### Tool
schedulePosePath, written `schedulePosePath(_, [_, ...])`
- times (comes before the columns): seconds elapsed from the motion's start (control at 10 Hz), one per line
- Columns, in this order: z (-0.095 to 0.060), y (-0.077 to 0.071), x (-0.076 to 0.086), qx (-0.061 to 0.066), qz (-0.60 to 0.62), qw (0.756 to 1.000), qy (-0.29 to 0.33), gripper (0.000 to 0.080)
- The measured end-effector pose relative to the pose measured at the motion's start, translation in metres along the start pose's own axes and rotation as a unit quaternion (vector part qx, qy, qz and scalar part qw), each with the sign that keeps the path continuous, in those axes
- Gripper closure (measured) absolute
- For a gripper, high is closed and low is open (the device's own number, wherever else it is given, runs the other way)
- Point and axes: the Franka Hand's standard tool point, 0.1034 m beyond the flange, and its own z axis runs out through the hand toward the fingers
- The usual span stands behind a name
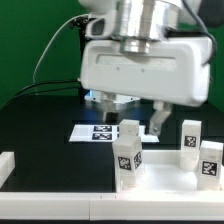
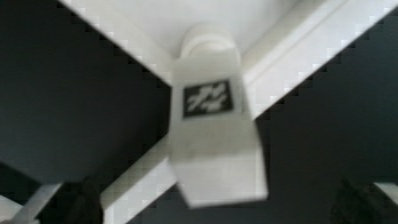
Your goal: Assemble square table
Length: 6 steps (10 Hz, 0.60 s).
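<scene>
A white block leg (image 1: pixel 128 152) with a black-and-white tag stands upright at the front middle. Two more tagged legs (image 1: pixel 190 135) (image 1: pixel 210 158) stand at the exterior view's right. My gripper (image 1: pixel 132 112) hangs just above and behind the middle leg, jaws spread wide and holding nothing. In the wrist view that leg (image 2: pixel 214 120) runs up the middle, its near end level with the gap of my gripper (image 2: pixel 222 205). One dark fingertip (image 2: pixel 68 205) shows on each side. White edges (image 2: pixel 302 55) meet in a corner behind the leg. I cannot tell whether they are the square top.
The marker board (image 1: pixel 98 133) lies on the black table behind the middle leg. A wide white strip (image 1: pixel 70 178) runs along the front, with a white block (image 1: pixel 5 165) rising at the exterior view's left. Cables hang at the back left.
</scene>
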Motion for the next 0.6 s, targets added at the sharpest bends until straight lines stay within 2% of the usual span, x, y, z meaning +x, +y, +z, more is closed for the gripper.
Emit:
schedulePosePath(0.1, [-0.0040,0.0029,0.0048,0.008,0.003,1.000,-0.004,0.0151])
schedulePosePath(0.3, [-0.0013,0.0028,0.0030,0.004,0.005,1.000,-0.002,0.0151])
schedulePosePath(0.6, [-0.0011,0.0035,0.0033,0.006,0.008,1.000,-0.003,0.0151])
